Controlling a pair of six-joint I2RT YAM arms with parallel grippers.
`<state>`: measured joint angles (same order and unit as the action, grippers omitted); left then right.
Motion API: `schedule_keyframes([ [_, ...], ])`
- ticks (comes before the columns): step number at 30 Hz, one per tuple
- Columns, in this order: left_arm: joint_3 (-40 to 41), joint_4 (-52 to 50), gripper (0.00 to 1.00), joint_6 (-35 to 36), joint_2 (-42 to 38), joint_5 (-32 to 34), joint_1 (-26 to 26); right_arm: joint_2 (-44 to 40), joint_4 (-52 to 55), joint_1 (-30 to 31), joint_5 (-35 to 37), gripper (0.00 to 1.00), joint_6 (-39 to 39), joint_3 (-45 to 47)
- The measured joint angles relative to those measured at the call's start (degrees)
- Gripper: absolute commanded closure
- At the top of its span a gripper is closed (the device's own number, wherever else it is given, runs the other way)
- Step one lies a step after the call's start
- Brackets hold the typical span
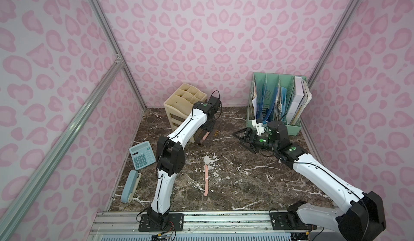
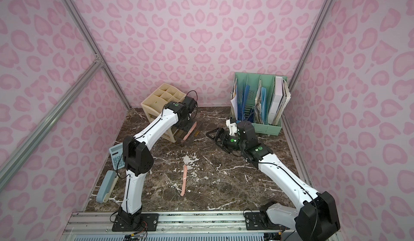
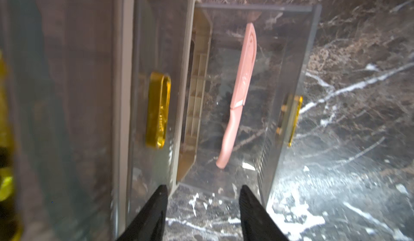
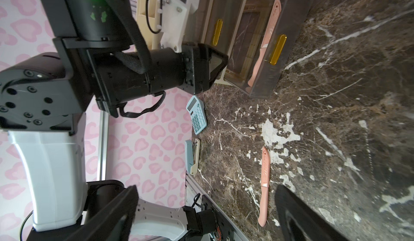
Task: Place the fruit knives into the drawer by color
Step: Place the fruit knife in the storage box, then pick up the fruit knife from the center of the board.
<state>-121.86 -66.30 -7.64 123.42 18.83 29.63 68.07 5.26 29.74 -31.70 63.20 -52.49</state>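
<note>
Raising the half-open, empty left pincer (image 3: 203,187) straight up should spare the pink knife (image 3: 243,83) in the drawer (image 3: 257,7); right pincer (image 4: 206,189) gapes empty.

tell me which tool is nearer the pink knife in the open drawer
Left. The left tool hangs just above the drawer holding the knife; the right tool is well off to the side, near the rack.

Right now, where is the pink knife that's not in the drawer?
The loose pink knife lies flat mid-table in both top views, between the two arms, its tip beside a white patch, nearer the camera than the open drawer.
</note>
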Motion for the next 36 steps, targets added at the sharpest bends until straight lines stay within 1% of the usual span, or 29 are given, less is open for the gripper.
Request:
schedule_keyframes([
  [5, 8.2, -1.2, 0.38, -3.4, -6.9, -2.7, 0.7, -2.6, 1.9, 0.0, 0.0, 0.03, -1.1, 1.4],
  [7, 12.2, -1.5, 0.34, -5.2, -10.0, -4.4, 1.2, -4.0, 3.0, 0.3, 0.0, 0.03, -1.7, 2.3],
  [12, 22.6, -1.2, 0.28, -9.6, -17.4, -8.9, 3.0, -7.0, 5.6, 1.8, 0.3, 0.03, -3.0, 3.8],
  [16, 30.1, -0.1, 0.21, -13.3, -22.4, -11.8, 4.8, -8.4, 8.1, 4.8, 1.4, 0.03, -3.5, 4.0],
  [22, 39.6, 3.1, 0.12, -19.1, -27.8, -15.5, 6.6, -10.6, 10.2, 10.2, 3.7, 0.03, -3.5, 4.8],
  [27, 45.0, 5.3, 0.11, -23.1, -29.6, -17.4, 9.4, -12.1, 12.0, 14.4, 6.1, 0.03, -3.4, 4.9],
  [36, 53.2, 9.5, 0.18, -30.4, -32.5, -18.3, 16.3, -16.8, 13.4, 17.9, 9.6, 0.03, -1.9, 7.5],
])
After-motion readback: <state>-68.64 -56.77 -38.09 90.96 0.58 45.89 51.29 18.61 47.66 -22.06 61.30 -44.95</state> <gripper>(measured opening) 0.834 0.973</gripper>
